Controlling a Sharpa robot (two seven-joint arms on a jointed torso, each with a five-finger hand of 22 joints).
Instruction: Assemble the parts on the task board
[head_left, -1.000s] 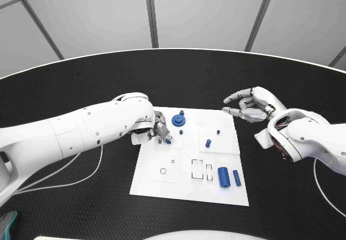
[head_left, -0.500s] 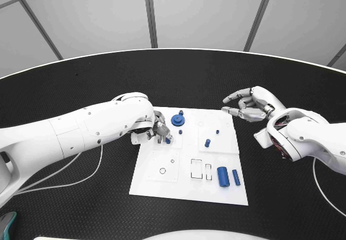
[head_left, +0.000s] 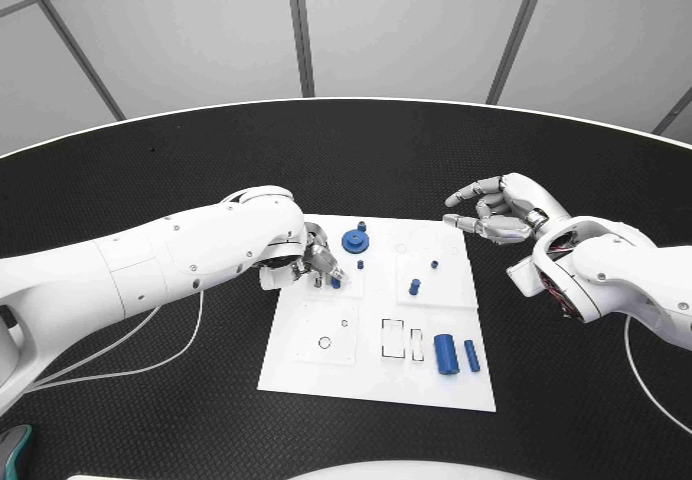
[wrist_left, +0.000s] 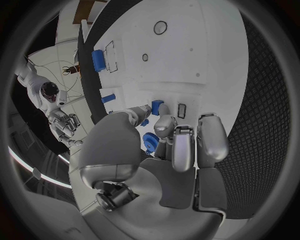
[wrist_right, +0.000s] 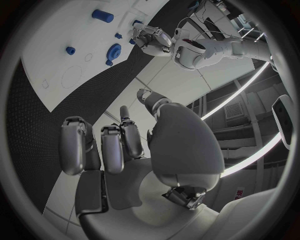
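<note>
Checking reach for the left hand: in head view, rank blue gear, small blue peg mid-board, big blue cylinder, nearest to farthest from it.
1. Blue gear: just beside the left hand, at the board's far edge.
2. Small blue peg: mid-board, toward the right hand's side.
3. Big blue cylinder: near edge of the board, right side.

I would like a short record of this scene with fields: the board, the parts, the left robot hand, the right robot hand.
board: white task board in the middle of the black table
parts: blue gear at the board's far edge; two blue cylinders lying near its near right corner
left robot hand: over the board's far left part, fingers at a small blue part
right robot hand: above the table beside the board, holds nothing
</note>
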